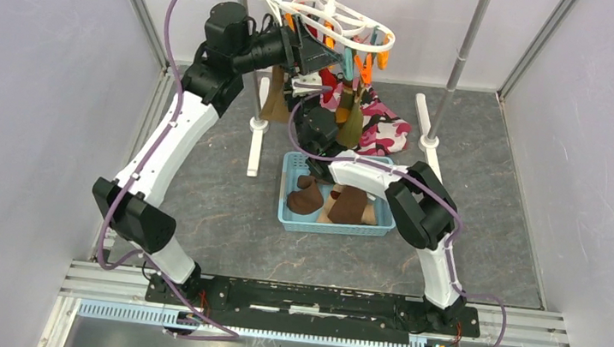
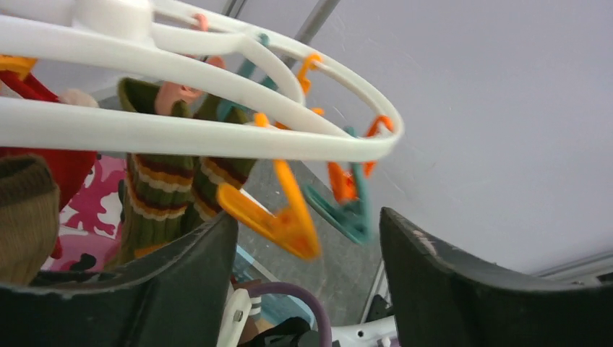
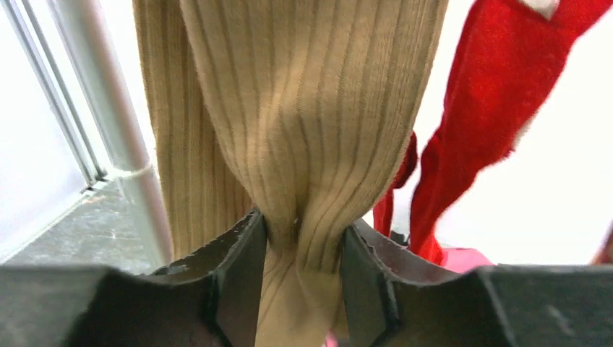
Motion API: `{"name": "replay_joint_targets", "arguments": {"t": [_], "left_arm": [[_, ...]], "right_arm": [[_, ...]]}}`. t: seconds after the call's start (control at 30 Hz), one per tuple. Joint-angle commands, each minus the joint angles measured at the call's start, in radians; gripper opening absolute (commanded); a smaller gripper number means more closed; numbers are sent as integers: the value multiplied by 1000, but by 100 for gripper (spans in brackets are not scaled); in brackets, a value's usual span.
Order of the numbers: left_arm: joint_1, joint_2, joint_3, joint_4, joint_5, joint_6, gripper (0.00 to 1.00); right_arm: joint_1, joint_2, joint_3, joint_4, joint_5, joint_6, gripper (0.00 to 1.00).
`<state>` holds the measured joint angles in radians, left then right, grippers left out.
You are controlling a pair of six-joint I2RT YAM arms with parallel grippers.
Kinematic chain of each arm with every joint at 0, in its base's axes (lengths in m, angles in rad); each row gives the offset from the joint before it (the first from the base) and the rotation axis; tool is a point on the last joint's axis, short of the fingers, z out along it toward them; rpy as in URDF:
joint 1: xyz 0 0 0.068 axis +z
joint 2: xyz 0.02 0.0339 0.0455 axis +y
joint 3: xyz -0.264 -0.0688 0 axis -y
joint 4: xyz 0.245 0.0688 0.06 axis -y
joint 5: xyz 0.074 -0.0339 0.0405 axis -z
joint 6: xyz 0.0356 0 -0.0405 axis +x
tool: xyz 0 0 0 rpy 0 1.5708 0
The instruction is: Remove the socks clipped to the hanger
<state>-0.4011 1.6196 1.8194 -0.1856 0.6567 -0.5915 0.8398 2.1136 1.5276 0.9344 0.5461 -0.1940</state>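
The white hanger [image 1: 337, 15] hangs from the rail at the back, with orange and teal clips. Red [image 1: 330, 83], olive and tan socks [image 1: 277, 101] hang from it. My left gripper [image 1: 329, 55] is open just under the frame. In the left wrist view [image 2: 307, 224] an orange clip [image 2: 278, 217] dangles between its fingers, untouched, with a teal clip [image 2: 340, 210] and a striped sock [image 2: 155, 195] close by. My right gripper [image 1: 327, 117] is lower, among the hanging socks. In the right wrist view [image 3: 303, 231] it is shut on a tan ribbed sock [image 3: 303, 123], beside a red sock [image 3: 499, 94].
A blue basket [image 1: 284, 188] on the floor below the hanger holds brown and tan socks. A pink camouflage cloth [image 1: 381, 130] lies behind it. The metal rail stand has a post [image 1: 468, 44] and white feet [image 1: 258, 134] on either side of the hanger.
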Motion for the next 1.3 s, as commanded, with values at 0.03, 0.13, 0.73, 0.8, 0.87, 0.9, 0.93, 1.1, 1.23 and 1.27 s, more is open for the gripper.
{"name": "replay_joint_targets", "arguments": {"t": [0.03, 0.13, 0.73, 0.8, 0.87, 0.9, 0.93, 1.1, 1.23, 1.27], "left_arm": [[1, -79, 2, -71, 27, 29, 93], [18, -126, -19, -151, 40, 74, 100], [139, -273, -247, -180, 18, 218, 98], [140, -253, -254, -143, 35, 193, 96], [139, -238, -265, -89, 54, 153, 94], [139, -230, -269, -63, 65, 131, 92], [139, -223, -271, -38, 72, 105, 91], [118, -181, -233, 53, 96, 6, 89], [107, -140, -163, 60, 93, -17, 89], [108, -126, -143, 61, 88, -19, 89]], "right_arm": [[-22, -53, -46, 141, -73, 54, 21], [-23, -130, -149, 207, -86, 68, 0], [-9, -557, -642, 246, -370, 475, 0], [-5, -592, -665, 226, -389, 507, 0], [-2, -625, -682, 197, -402, 534, 0], [0, -638, -689, 185, -410, 544, 0], [4, -650, -693, 167, -417, 551, 0], [10, -678, -674, 89, -431, 577, 0], [11, -677, -650, 63, -455, 606, 0], [12, -676, -645, 56, -458, 612, 0]]}}
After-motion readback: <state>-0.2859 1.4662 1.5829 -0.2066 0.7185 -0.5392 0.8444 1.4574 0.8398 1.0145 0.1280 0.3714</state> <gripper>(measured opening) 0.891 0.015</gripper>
